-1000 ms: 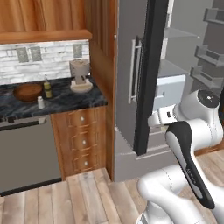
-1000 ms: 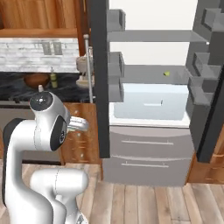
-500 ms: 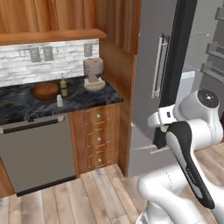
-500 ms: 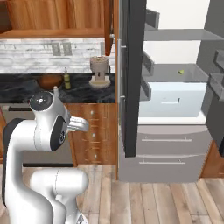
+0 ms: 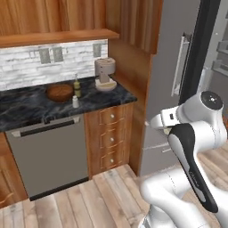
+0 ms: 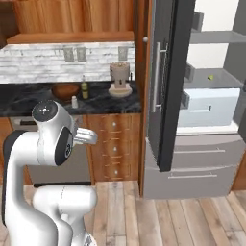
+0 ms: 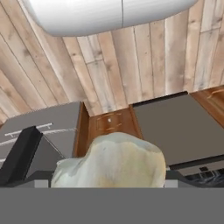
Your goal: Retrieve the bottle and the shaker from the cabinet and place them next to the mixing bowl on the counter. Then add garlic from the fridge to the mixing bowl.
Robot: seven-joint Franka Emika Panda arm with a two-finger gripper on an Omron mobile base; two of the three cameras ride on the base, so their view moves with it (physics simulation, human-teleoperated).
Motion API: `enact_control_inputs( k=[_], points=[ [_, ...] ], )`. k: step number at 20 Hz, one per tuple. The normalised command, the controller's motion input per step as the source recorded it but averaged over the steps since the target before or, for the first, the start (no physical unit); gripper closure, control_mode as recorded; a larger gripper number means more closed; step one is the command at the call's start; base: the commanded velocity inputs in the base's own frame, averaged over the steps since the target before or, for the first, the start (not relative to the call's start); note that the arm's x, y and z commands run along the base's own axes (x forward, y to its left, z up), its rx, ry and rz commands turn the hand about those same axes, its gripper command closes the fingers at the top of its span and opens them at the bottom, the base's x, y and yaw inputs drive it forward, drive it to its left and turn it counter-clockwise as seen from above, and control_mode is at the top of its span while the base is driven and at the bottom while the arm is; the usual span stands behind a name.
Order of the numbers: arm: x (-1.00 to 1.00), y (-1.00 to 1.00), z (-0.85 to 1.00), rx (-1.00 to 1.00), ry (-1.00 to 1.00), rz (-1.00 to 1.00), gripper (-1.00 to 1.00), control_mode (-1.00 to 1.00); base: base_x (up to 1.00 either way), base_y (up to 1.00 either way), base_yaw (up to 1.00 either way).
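A pale cream garlic (image 7: 118,157) bulb sits between my gripper (image 7: 111,177) jaws, which are shut on it above the wood floor. From the left base view the gripper (image 5: 164,126) is tucked close to the arm, in front of the dark grey fridge (image 5: 169,67). On the black marble counter (image 5: 26,109) stands the brown mixing bowl (image 5: 59,92), with the olive bottle (image 5: 77,85) and the small white shaker (image 5: 75,102) right beside it. The right base view shows the bowl (image 6: 65,90), bottle (image 6: 84,89) and shaker (image 6: 74,102) too. The wooden cabinet (image 5: 53,18) hangs above.
A coffee machine (image 5: 105,73) stands at the counter's right end. Below are a grey dishwasher (image 5: 49,156) and a stack of wooden drawers (image 5: 111,138). The fridge door (image 6: 166,81) stands open, jutting into the room right of the counter.
Both base views have shifted: the base has moved, so the counter is now nearer and more central and the fridge sits farther right. The gripper still holds the garlic.
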Motion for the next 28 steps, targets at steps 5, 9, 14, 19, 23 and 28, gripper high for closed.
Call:
enact_control_inputs(
  k=[5, 9, 14, 19, 23, 28],
  points=[
    [0.0, 0.0, 0.0, 0.0, 0.0, 0.0, 1.0, 1.0, 0.29, 0.61, -0.12],
    [0.0, 0.0, 0.0, 0.0, 0.0, 0.0, 1.0, 1.0, 0.26, 0.63, -0.12],
    [0.0, 0.0, 0.0, 0.0, 0.0, 0.0, 1.0, 1.0, 0.33, 0.58, -0.09],
    [0.0, 0.0, 0.0, 0.0, 0.0, 0.0, 1.0, 1.0, 0.36, 0.56, -0.09],
    [0.0, 0.0, 0.0, 0.0, 0.0, 0.0, 1.0, 1.0, 0.24, 0.6, -0.1],
    [0.0, 0.0, 0.0, 0.0, 0.0, 0.0, 1.0, 1.0, 0.28, 0.56, -0.09]
  ],
)
